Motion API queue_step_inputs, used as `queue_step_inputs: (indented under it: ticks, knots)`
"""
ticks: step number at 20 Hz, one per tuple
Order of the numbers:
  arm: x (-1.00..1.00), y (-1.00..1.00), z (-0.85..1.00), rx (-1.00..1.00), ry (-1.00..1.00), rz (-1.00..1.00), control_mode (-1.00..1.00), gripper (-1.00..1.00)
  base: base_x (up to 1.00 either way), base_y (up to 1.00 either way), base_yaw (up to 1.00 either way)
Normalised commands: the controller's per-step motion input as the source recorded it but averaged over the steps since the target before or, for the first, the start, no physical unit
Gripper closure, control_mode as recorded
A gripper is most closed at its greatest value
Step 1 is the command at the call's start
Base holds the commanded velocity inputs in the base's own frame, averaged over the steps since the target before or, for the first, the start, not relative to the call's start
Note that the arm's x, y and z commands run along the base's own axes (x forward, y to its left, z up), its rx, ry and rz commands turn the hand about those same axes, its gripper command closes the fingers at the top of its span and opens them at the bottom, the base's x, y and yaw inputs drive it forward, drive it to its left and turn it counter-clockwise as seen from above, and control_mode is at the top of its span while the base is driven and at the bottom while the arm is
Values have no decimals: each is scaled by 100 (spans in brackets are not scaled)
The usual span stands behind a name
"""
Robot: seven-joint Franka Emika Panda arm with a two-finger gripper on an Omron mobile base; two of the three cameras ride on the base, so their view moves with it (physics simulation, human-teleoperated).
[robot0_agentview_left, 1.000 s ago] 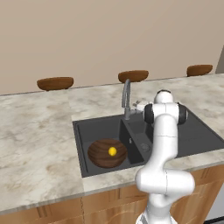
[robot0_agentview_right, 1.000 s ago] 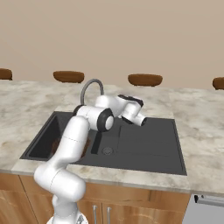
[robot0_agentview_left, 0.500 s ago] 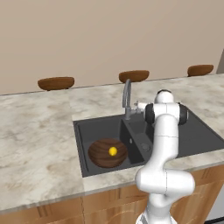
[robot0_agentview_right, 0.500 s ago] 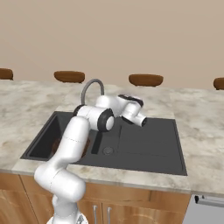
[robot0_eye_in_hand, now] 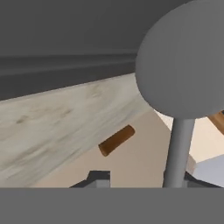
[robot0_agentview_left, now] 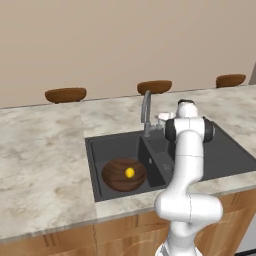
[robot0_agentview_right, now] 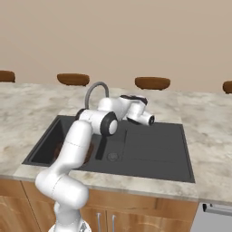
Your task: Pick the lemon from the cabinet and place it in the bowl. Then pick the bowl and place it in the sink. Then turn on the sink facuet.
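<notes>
Streaky dark wood bowl (robot0_agentview_left: 123, 174) sat in the charcoal sink (robot0_agentview_left: 107, 144).
Round yellow lemon (robot0_agentview_left: 130, 172) inside; gripper (robot0_eye_in_hand: 140, 180) open beside the grey faucet lever (robot0_eye_in_hand: 183, 78).

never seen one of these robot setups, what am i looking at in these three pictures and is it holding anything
It is a computer-rendered kitchen. The white jointed machine is a robot arm on a base that can drive. Two pictures come from cameras on that base, behind the arm on either side. The third comes from a camera on its hand, very close to the grey faucet. Set in the pale stone counter is a dark two-basin sink. In its left basin sits a wooden bowl with a lemon inside. The gripper is up by the faucet's side lever; it is open, not closed on the lever.
</notes>
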Motion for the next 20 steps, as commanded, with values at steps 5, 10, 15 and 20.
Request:
queue_step_inputs:
  ticks: [5,10,15,20]
  knots:
    - [-16,-100,-89,0,21,-5,-100,100,0,0,0]
    - [-22,-94,-100,0,22,-3,-100,100,0,0,0]
    - [-21,-77,-98,0,19,-1,-100,100,0,0,0]
    - [-25,-46,-49,1,7,-1,-100,100,0,0,0]
